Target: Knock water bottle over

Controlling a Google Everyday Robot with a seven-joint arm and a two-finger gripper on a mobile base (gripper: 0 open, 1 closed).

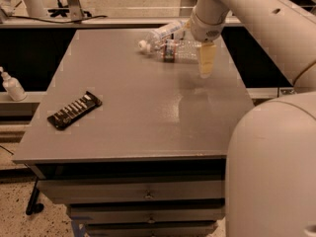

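Task's looking done, nothing left afaict: water bottle (178,50) is lying on its side at far end of bench (123,127) by a 2nd bottle (167,31), w/ hand (206,69) hanging just beside its base, grip state can't tell.

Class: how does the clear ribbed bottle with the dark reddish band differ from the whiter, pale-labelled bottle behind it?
The clear ribbed water bottle carries a narrow reddish band; the whiter bottle a broad pale label. The water bottle lies nearer, across the grey table, its base beside the gripper; the whiter bottle lies behind, slanted. Both lie on their sides.
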